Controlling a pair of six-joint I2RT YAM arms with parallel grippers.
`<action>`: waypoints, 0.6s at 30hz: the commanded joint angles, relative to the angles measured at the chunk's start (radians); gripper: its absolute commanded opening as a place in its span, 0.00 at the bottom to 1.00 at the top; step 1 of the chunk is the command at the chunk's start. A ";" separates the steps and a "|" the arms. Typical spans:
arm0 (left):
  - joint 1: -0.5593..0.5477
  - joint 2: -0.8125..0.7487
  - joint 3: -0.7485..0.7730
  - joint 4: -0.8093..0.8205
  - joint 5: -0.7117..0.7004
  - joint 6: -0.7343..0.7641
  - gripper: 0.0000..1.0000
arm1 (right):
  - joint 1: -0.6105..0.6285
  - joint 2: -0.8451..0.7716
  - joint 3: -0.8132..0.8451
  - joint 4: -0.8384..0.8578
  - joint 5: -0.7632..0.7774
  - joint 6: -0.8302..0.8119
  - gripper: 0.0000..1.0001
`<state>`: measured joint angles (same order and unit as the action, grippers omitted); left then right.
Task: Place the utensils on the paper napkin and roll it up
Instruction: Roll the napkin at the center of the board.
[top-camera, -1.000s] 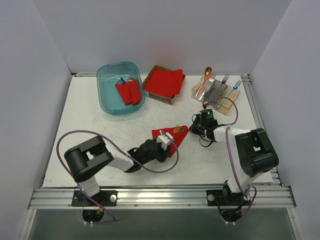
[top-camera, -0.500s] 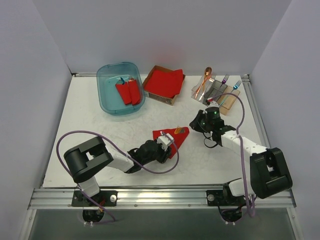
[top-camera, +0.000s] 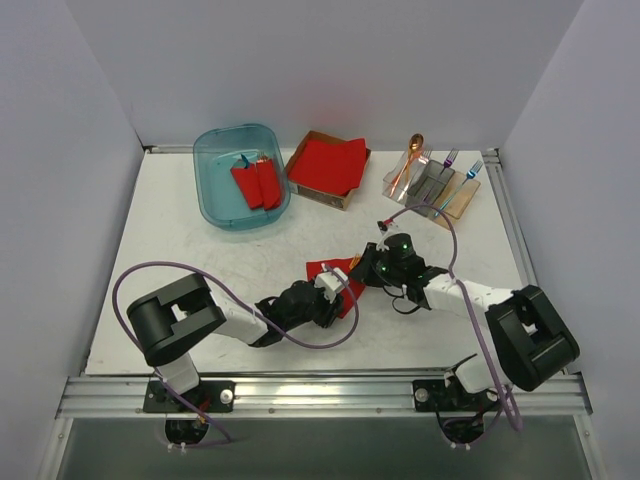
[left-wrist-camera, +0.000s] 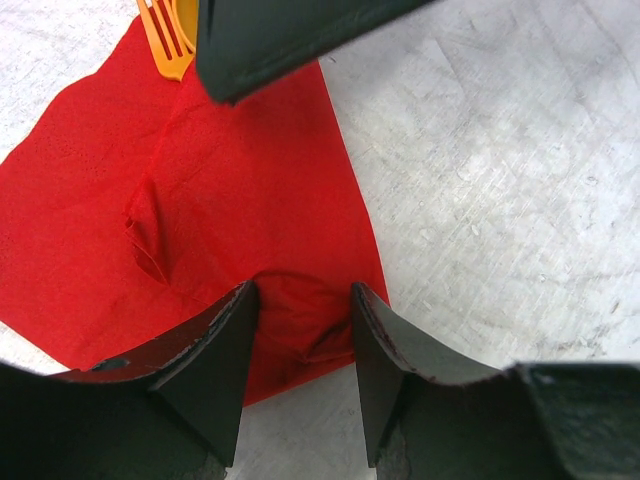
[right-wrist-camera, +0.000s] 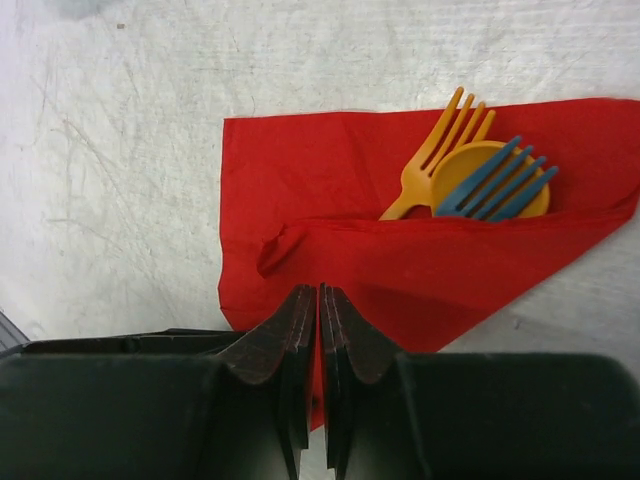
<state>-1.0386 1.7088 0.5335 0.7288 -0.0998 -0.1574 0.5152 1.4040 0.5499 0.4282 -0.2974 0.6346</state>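
The paper napkin (right-wrist-camera: 400, 265) lies on the table, one flap folded over the utensils. Sticking out from under the fold are an orange fork (right-wrist-camera: 440, 160), an orange spoon bowl (right-wrist-camera: 470, 170) and a blue fork (right-wrist-camera: 497, 180). My right gripper (right-wrist-camera: 318, 292) hovers at the napkin's near edge, shut, with nothing visibly pinched. My left gripper (left-wrist-camera: 302, 300) is open, and its fingertips straddle a wrinkled corner of the napkin (left-wrist-camera: 230, 200). In the top view both grippers meet at the napkin (top-camera: 348, 298), the left (top-camera: 328, 285) on one side and the right (top-camera: 366, 270) on the other.
A blue bin (top-camera: 215, 195) at the back left holds red rolled bundles (top-camera: 257, 183). A cardboard box with a red napkin stack (top-camera: 328, 165) stands beside it. At the back right, a holder (top-camera: 432, 185) carries an orange spoon (top-camera: 411, 158) and forks (top-camera: 452, 158).
The right arm swung left and rose from near the holder to the napkin's right side. The left arm has not moved.
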 joint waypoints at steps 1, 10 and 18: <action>-0.009 -0.026 0.011 -0.049 0.022 -0.014 0.52 | 0.022 0.038 -0.007 0.110 -0.025 0.034 0.09; -0.011 -0.044 0.039 -0.094 0.015 -0.010 0.54 | 0.091 0.171 0.010 0.152 -0.003 0.045 0.09; -0.008 -0.124 0.072 -0.172 0.005 -0.008 0.55 | 0.114 0.213 0.015 0.156 0.015 0.051 0.09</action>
<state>-1.0401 1.6535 0.5648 0.5987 -0.0998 -0.1570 0.6128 1.5993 0.5507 0.6029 -0.3038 0.6853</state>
